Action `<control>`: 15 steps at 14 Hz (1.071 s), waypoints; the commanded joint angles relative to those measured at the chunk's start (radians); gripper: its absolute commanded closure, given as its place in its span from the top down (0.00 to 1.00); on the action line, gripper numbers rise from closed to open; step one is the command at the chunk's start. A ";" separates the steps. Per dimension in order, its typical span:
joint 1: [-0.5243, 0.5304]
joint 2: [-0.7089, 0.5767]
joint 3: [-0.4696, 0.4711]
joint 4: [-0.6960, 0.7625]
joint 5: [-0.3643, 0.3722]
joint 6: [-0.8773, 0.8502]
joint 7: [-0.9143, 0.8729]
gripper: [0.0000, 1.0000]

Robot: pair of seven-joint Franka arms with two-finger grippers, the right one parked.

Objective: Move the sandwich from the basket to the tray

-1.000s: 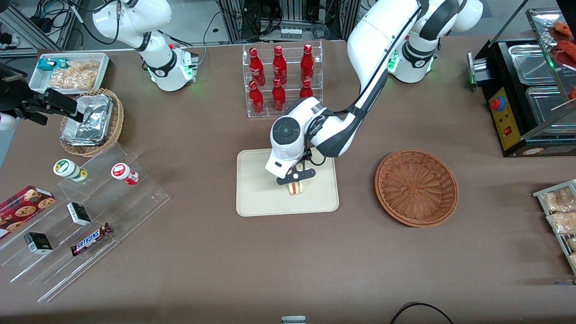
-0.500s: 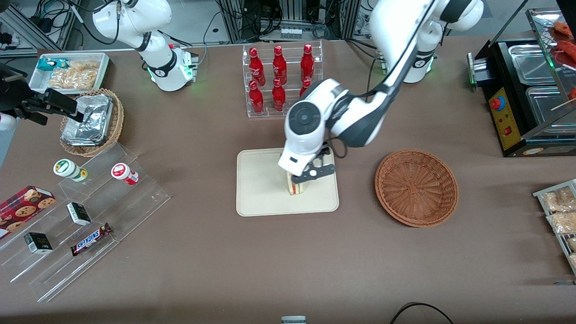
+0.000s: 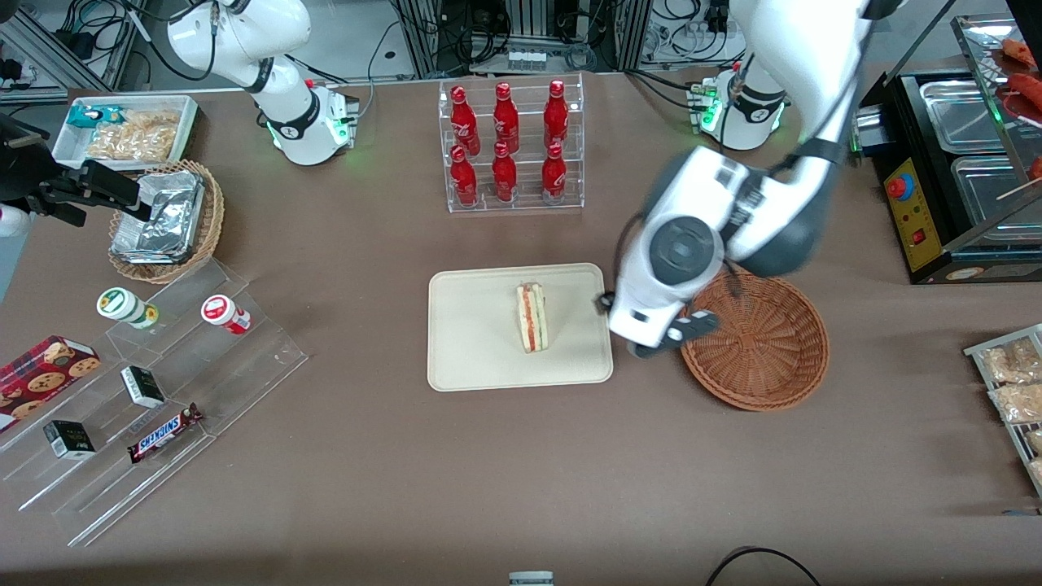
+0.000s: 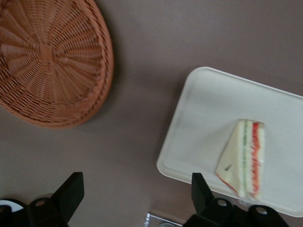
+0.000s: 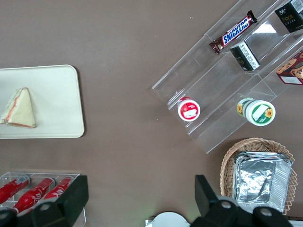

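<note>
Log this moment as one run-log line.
sandwich: on tray | basket: empty | end effector: open, above basket's rim

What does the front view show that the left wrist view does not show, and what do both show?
Of these two views, only the front view shows the red bottles in their clear rack, the foil packets in a tan basket, the Snickers bar, and most of the left arm. The left wrist view shows the open gripper from close, with nothing between its fingers. Both show the sandwich lying on the tray and the empty basket beside it.
</note>
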 commanded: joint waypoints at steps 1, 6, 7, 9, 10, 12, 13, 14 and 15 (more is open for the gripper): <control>0.122 -0.130 -0.010 -0.117 -0.020 -0.045 0.165 1.00; 0.206 -0.308 -0.005 -0.246 0.015 -0.116 0.373 1.00; 0.228 -0.326 -0.003 -0.254 0.021 -0.140 0.383 1.00; 0.255 -0.380 -0.002 -0.266 0.037 -0.176 0.478 1.00; 0.271 -0.398 0.000 -0.261 0.038 -0.202 0.516 1.00; 0.290 -0.435 0.021 -0.257 0.037 -0.231 0.582 1.00; 0.290 -0.452 0.036 -0.251 0.038 -0.257 0.622 1.00; 0.301 -0.460 0.052 -0.242 0.038 -0.277 0.665 1.00; 0.327 -0.467 0.055 -0.232 0.038 -0.289 0.708 1.00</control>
